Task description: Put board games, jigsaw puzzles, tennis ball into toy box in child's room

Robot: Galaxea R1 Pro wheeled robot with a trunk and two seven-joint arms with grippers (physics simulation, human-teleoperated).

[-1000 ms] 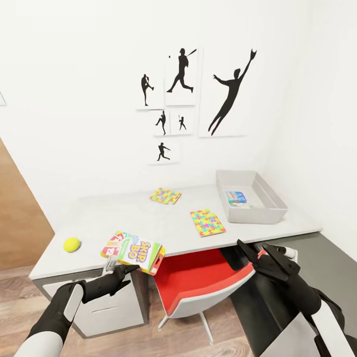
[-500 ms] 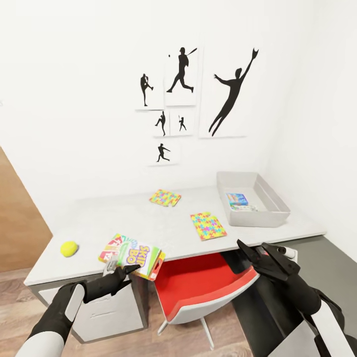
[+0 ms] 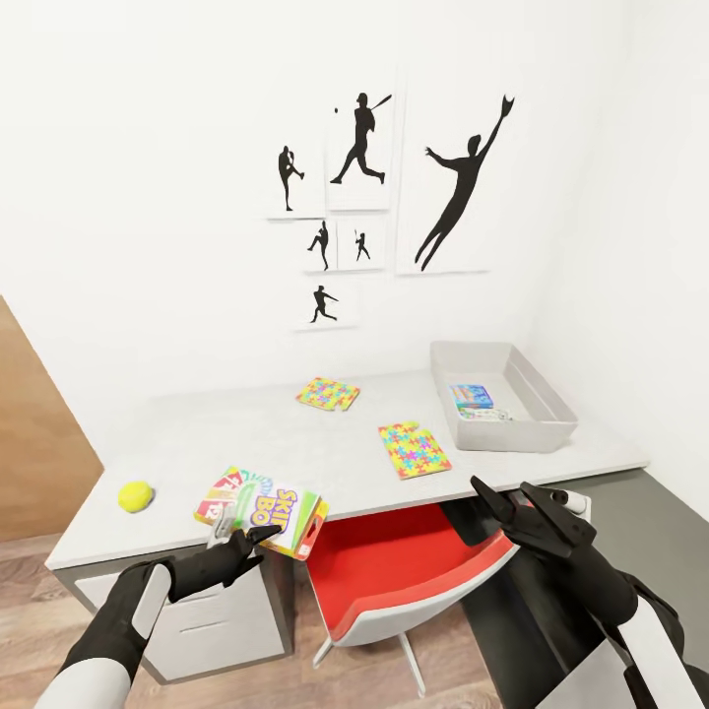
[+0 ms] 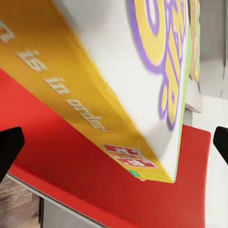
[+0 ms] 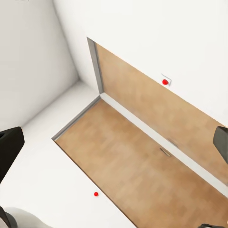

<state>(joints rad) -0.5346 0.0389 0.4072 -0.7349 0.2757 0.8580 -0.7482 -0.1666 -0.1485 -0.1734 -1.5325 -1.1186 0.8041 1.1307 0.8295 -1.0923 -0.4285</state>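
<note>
My left gripper (image 3: 239, 533) is open and empty by a Skip-Bo board game (image 3: 262, 508), which lies jutting over the table's (image 3: 226, 433) front edge. The left wrist view shows the board game (image 4: 118, 90) close up above the red chair seat. The tennis ball (image 3: 135, 495) lies at the table's left end. Two jigsaw puzzles (image 3: 328, 394) (image 3: 414, 448) lie flat mid-table. The grey toy box (image 3: 545, 421) stands at the right end with another board game (image 3: 476, 399) inside. My right gripper (image 3: 504, 504) is open and holds nothing, below the table edge.
A red-and-white chair (image 3: 394, 576) is tucked under the table between my arms. A drawer unit (image 3: 217, 620) sits under the left end. Wall posters hang above. The right wall is close, and a wooden panel (image 3: 39, 433) stands at left.
The whole view has shifted slightly, so the camera moved. Both arms keep their pose and the left gripper still holds nothing.
</note>
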